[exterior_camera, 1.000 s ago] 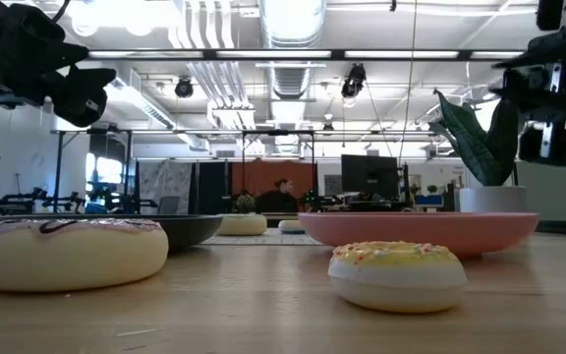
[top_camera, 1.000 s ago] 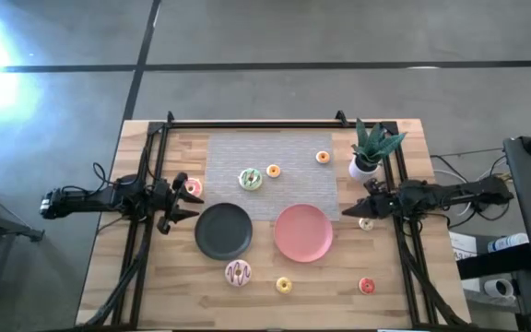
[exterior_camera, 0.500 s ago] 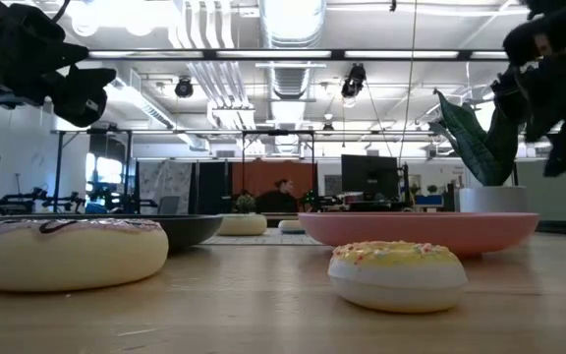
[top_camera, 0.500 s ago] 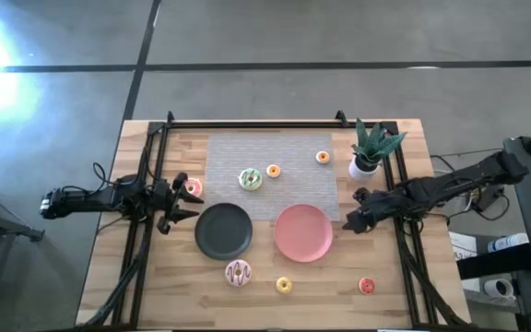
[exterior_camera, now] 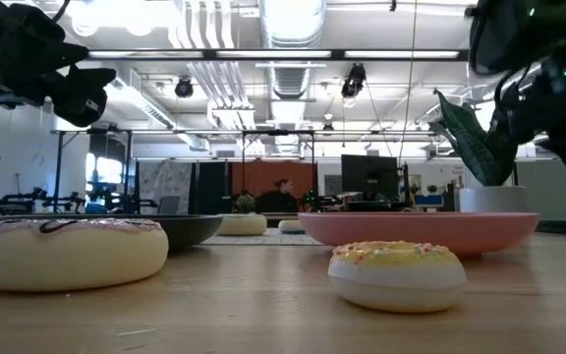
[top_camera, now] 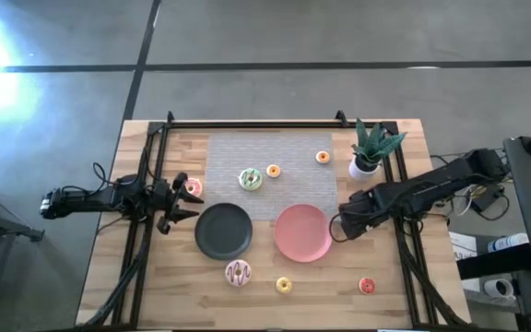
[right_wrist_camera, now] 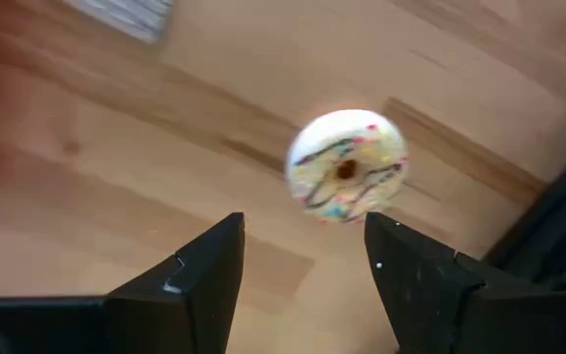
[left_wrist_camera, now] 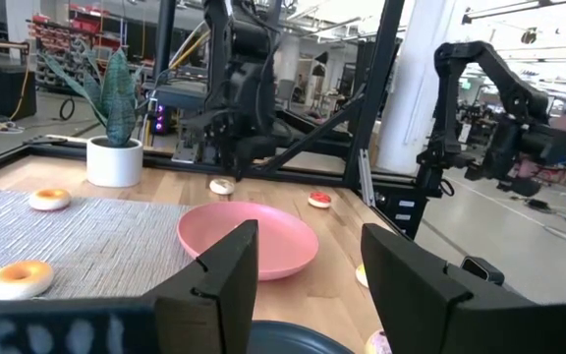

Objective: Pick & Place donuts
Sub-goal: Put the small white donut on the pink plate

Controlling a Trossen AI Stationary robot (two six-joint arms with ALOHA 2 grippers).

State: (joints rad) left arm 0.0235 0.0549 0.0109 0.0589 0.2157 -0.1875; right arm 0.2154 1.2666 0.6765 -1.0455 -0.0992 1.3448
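Several toy donuts lie flat on the table. In the high view I see a green one [top_camera: 250,179], two orange ones [top_camera: 273,171] [top_camera: 322,157], a pink one [top_camera: 193,187], a white dark-drizzled one [top_camera: 238,272], a yellow one [top_camera: 284,285] and a red one [top_camera: 367,286]. A small white drizzled donut [right_wrist_camera: 347,167] lies just ahead of my right gripper [right_wrist_camera: 303,285]. That gripper is open, hangs above the wood right of the pink plate [top_camera: 303,232] and touches nothing. My left gripper [top_camera: 184,198] waits open at the table's left, by the pink donut.
A black plate [top_camera: 224,231] sits left of the pink plate. A grey mat [top_camera: 275,152] covers the far middle, and a potted plant [top_camera: 367,152] stands at the far right. Black frame rails [top_camera: 146,231] run along both sides. Bare wood lies along the near edge.
My right arm has swung toward the table's left and a little toward the near edge. Its gripper has tipped downward beside the pink plate, and the arm now covers the small white donut in the high view. The left arm and all donuts have kept still.
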